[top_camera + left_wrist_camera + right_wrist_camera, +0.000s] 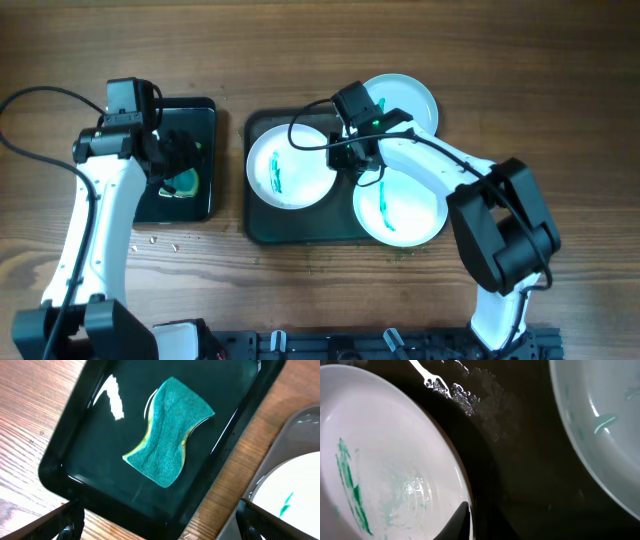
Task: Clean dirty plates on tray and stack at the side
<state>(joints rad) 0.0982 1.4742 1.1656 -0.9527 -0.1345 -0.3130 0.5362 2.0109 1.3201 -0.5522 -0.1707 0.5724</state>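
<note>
The tray (262, 228) is lying at the middle of the table (530, 60), and all three plates are sitting on it. The left plate (290, 165), marked with a green streak, is lying flat in the tray's left half. The near plate (405, 212), also streaked green, is filling the right corner nearer the robot's base, its edge reaching over the tray's rim. The far plate (408, 98) is resting at the right far corner, partly overhanging the rim.

The right gripper (358, 160) is hanging low over the tray, between the left plate and the two right-hand ones. In the right wrist view one dark fingertip (459, 521) is showing just at the left plate's rim. The jaws are nearly closed. Another plate's edge with a pale green mark is showing across the dark, wet-looking tray floor.

The left gripper (160, 512) is hovering over the small black tray (203, 112), which is lying just left of the big tray with a strip of table between them. Its jaws are standing wide open, one finger at each lower corner of the wrist view, holding nothing. The green sponge (167, 430) is lying wavy on the glossy floor of the small black tray
</note>
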